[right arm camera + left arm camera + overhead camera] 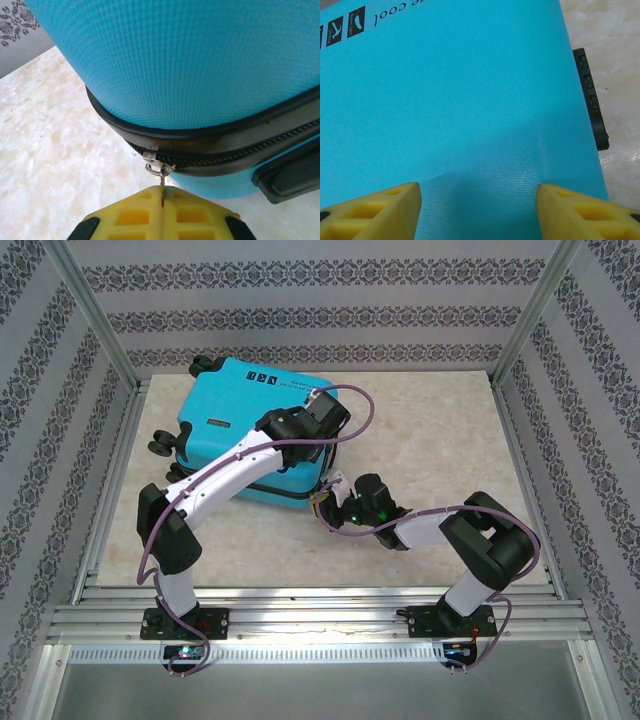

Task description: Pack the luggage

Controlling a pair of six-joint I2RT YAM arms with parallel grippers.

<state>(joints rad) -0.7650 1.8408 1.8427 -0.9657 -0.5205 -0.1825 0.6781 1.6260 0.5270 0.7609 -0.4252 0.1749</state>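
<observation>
With the luggage laid shut on the worktop, packing is judged nearly done and only zipping outstanding: the zipper pull at the luggage's near corner is pinched in the closed right pincer, while the left pincer is held wide-spread above its top shell.

The left arm stretches forward, its left tool pointing down with yellow fingers spread apart. The right arm folds at the elbow and reaches leftward, low, its right tool pinched tight on a zipper pull.
</observation>
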